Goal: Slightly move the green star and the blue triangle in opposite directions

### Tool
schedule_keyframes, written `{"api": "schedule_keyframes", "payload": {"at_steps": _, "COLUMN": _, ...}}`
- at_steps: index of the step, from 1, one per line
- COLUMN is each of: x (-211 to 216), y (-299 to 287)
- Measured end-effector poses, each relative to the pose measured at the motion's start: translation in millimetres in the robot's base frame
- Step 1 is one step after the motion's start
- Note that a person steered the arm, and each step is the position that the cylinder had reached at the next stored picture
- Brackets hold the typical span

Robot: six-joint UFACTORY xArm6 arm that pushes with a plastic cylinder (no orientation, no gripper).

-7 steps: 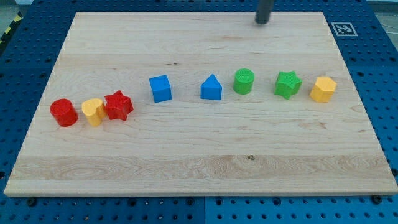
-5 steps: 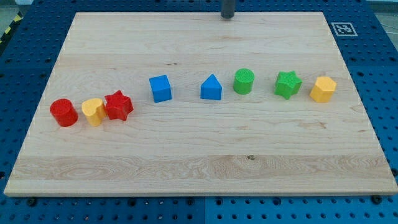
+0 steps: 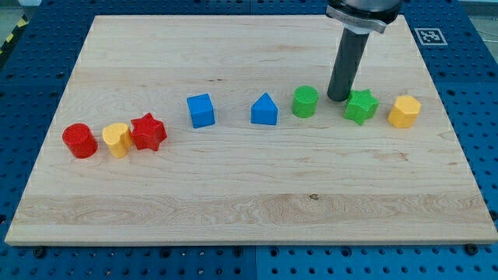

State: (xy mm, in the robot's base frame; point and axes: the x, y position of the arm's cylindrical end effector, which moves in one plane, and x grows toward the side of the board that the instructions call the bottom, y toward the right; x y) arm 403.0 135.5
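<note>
The green star [image 3: 361, 106] lies right of centre in a row of blocks across the wooden board [image 3: 233, 202]. The blue triangle [image 3: 264, 110] lies in the same row, left of a green cylinder [image 3: 305, 101]. My tip [image 3: 338, 98] is down on the board between the green cylinder and the green star, just off the star's upper left edge. I cannot tell whether it touches the star. It is well to the right of the blue triangle.
A yellow hexagon [image 3: 404, 111] sits right of the star. A blue cube [image 3: 201, 110] lies left of the triangle. At the view's left are a red star [image 3: 148, 132], a yellow block [image 3: 117, 140] and a red cylinder [image 3: 79, 141].
The rod was at the view's top edge, moving left there. It has now come down and right to beside the green star. No block has moved.
</note>
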Motion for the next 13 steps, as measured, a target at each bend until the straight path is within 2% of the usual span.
{"api": "schedule_keyframes", "payload": {"at_steps": 1, "x": 12, "y": -1}}
{"api": "schedule_keyframes", "payload": {"at_steps": 2, "x": 50, "y": -5}}
{"api": "schedule_keyframes", "payload": {"at_steps": 3, "x": 42, "y": -9}}
{"api": "schedule_keyframes", "payload": {"at_steps": 4, "x": 58, "y": -49}}
{"api": "schedule_keyframes", "payload": {"at_steps": 7, "x": 59, "y": -91}}
{"api": "schedule_keyframes", "payload": {"at_steps": 12, "x": 47, "y": -82}}
{"api": "schedule_keyframes", "payload": {"at_steps": 13, "x": 47, "y": -105}}
